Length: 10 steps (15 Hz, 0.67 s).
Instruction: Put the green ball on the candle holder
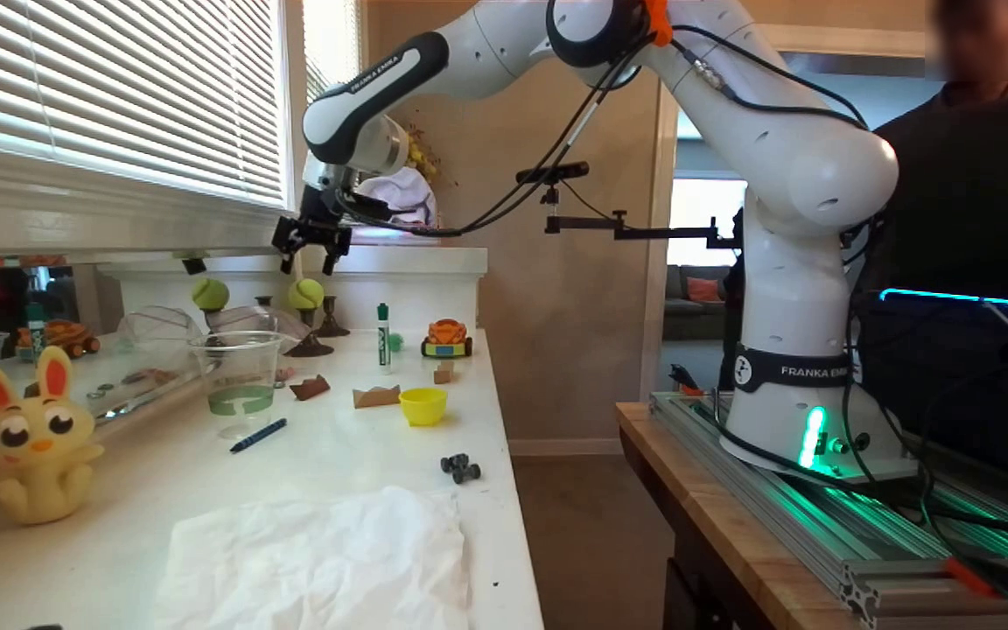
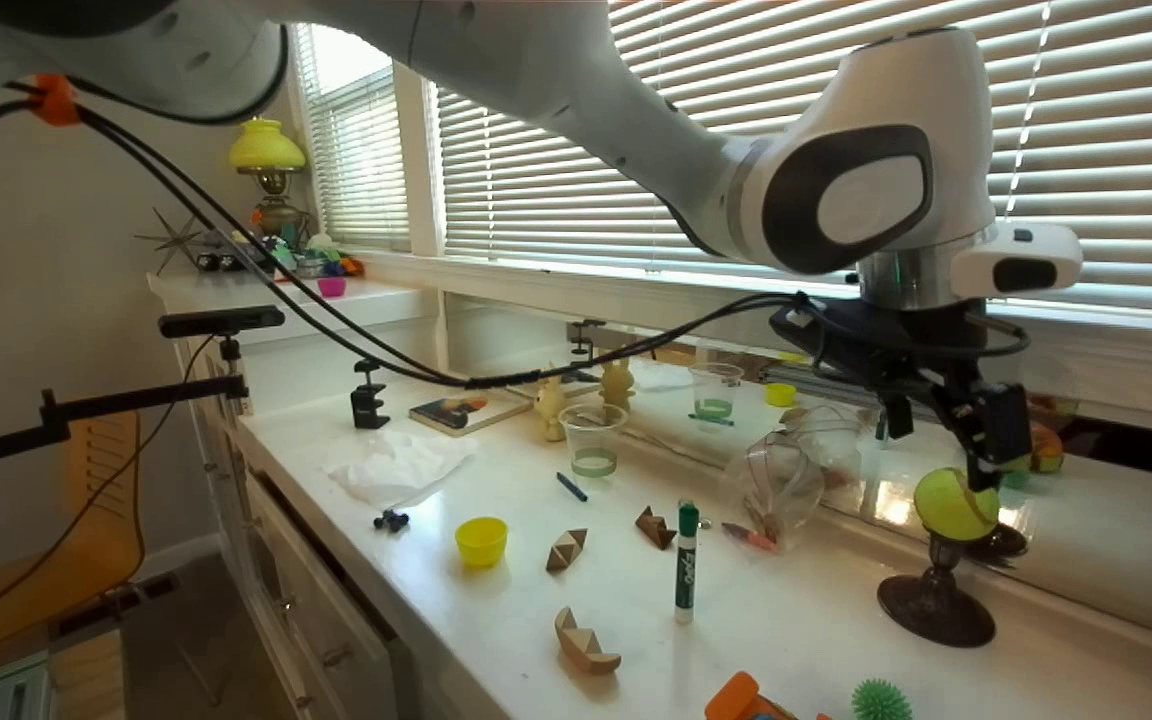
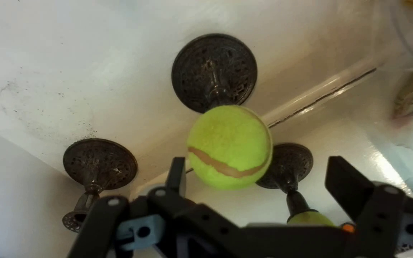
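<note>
The green ball is a yellow-green tennis ball point(image 3: 229, 147), seen in both exterior views point(image 1: 305, 294) point(image 2: 954, 503). It rests on top of a dark metal candle holder point(image 2: 936, 605) with a round base, which also shows in the wrist view point(image 3: 213, 71). A second dark candle holder point(image 3: 99, 165) with a bare cup stands nearby; it also shows in an exterior view point(image 1: 332, 319). My gripper point(image 3: 257, 175) is open and empty, just above the ball in both exterior views point(image 1: 308, 262) point(image 2: 941, 450). In the wrist view the ball appears nearer the left finger.
A mirror point(image 2: 1086, 560) along the wall reflects ball and holders. A clear bag point(image 2: 776, 480), green marker point(image 2: 685, 575), spiky green ball point(image 2: 881, 700), orange toy car point(image 1: 447, 339), yellow cup point(image 2: 481, 540) and clear plastic cup point(image 1: 237, 376) stand on the white counter.
</note>
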Tool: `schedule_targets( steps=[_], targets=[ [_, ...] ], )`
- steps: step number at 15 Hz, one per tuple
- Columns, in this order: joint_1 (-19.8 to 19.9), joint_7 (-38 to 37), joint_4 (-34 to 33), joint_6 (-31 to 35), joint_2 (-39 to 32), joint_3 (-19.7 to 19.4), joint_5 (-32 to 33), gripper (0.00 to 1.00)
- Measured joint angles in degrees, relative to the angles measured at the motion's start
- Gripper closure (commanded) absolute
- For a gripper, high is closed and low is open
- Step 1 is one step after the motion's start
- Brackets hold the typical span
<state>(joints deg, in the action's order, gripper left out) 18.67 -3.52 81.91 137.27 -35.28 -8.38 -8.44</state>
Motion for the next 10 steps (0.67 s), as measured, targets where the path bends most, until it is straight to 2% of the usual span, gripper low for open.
schedule_targets(
  steps=[3, 7, 10],
  targets=[
    [-0.05, 3.87, 3.38, -7.13, 6.41, 0.60, 0.00, 0.00],
    [-0.32, 13.09, 10.13, -16.17, 16.03, 1.27, 0.04, 0.00],
    [-1.48, 18.71, 16.35, -20.00, 22.18, 1.53, 0.07, 0.00]
  ],
)
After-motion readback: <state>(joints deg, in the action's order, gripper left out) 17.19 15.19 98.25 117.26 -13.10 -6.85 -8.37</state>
